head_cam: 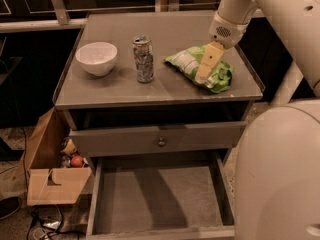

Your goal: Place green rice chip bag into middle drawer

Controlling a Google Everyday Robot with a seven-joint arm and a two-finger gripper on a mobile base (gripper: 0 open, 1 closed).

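- Camera view: the crinkly lime-green rice chip bag [186,62] lies on the right of the grey cabinet top [165,31], right of the silver patterned can [143,59] and the white round bowl [97,57]
- The tan gripper [201,78] sits on the bag's middle; whether it is clenched cannot be told
- The wide shallow grey middle drawer [160,196] stands pulled out below the knobbed drawer [161,140]

My arm [278,10]: enters from 1 o'clock, sloping down.
My gripper [202,77]: at 2 o'clock, tips pointing toward 7 o'clock.
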